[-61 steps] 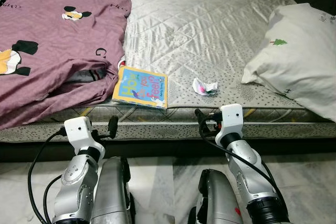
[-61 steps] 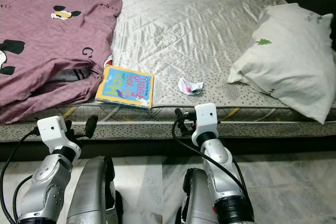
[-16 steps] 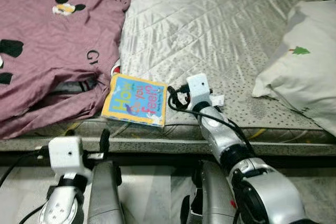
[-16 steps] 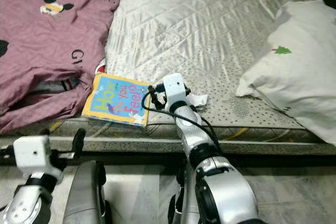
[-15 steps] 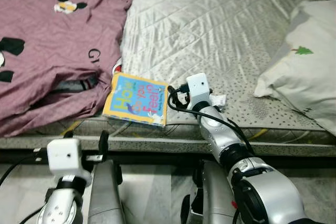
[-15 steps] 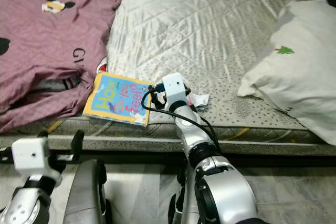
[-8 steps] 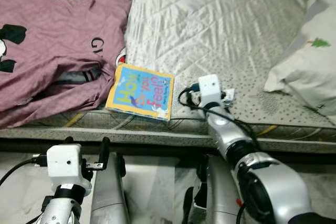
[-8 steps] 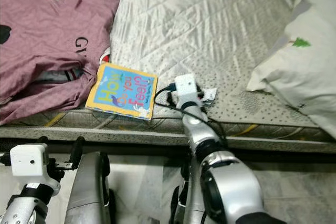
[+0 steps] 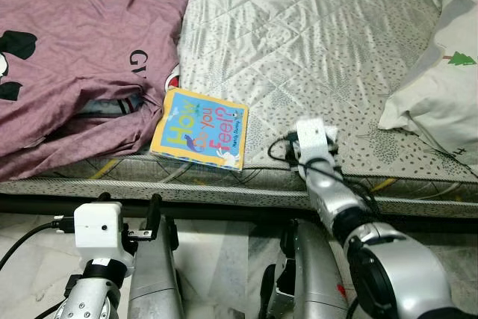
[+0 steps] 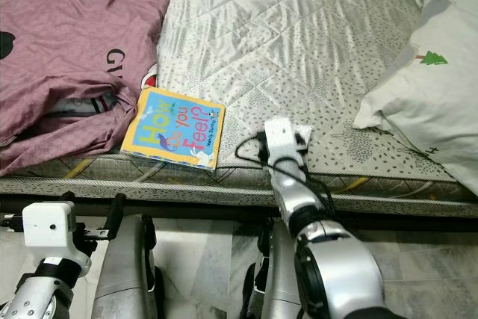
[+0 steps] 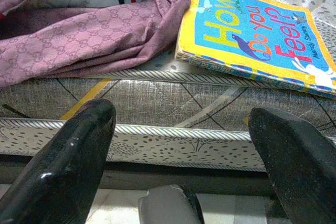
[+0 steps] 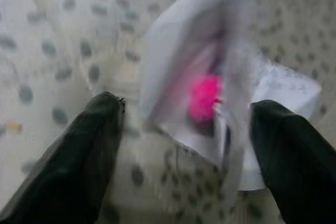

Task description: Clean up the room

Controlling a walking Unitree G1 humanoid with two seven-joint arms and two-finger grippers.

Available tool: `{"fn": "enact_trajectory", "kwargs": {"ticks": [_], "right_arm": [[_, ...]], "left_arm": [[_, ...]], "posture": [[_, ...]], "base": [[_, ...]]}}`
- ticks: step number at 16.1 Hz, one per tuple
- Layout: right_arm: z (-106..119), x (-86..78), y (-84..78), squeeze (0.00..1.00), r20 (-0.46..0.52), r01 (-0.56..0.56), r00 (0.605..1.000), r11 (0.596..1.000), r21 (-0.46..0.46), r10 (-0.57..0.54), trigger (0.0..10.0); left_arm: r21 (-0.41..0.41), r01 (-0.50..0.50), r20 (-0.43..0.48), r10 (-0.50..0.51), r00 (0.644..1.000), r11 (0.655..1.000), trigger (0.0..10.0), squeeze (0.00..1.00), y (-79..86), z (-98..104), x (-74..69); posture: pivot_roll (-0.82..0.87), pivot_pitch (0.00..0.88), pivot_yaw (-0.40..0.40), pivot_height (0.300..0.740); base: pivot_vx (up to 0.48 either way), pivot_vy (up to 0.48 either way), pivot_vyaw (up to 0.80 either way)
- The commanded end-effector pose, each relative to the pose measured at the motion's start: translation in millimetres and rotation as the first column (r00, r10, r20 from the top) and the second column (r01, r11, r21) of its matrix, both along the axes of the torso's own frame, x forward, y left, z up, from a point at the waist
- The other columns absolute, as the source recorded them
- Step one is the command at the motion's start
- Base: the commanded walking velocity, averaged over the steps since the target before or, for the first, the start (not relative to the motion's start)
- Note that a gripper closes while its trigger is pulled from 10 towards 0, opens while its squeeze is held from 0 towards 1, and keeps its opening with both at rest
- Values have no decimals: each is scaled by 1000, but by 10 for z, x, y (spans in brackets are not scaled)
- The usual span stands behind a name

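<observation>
Right wrist view: right claw [image 12: 184, 129] wide open, straddling crumpled wrapper [image 12: 210, 93] on mattress [image 9: 314, 42] near front edge, nothing gripped. Looks light, crinkly; pinch middle bunch.

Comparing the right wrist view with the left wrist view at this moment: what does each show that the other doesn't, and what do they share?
Right wrist view: a crumpled white wrapper with a bright pink patch lying between the open black fingers of the right pincer.

Left wrist view: the yellow-bordered blue "How Do You Feel?" picture book at the mattress edge, the bunched purple patterned fabric beside it, and the left pincer, open and low before the bed.

Shared: the grey speckled quilted mattress.
</observation>
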State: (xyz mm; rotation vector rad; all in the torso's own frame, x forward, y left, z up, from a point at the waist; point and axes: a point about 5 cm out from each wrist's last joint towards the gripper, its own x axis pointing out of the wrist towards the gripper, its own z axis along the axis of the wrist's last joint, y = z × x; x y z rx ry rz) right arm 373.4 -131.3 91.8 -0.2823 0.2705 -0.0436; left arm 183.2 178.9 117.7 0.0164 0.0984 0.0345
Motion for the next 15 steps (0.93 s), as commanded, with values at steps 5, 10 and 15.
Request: {"fn": "enact_trajectory", "kwargs": {"ticks": [5,10,15], "right_arm": [[-81,-44,74,0,-35,-25,999,999,-36,24,0],[-39,-22,42,0,-13,-8,1000,1000,-17,8,0],[-44,-26,3,0,-9,6,1000,1000,25,-6,0]], "left_arm": [[-14,-39,4,39,999,999,10000,0,46,17,-6],[-19,-26,1,26,1000,999,10000,0,18,-7,45],[-42,-18,14,19,1000,999,10000,0,15,-1,130]], "posture": [[342,301,-88,547],[329,286,-85,547],[323,263,-78,547]], "base": [[0,0,0],[0,0,0],[0,0,0]]}}
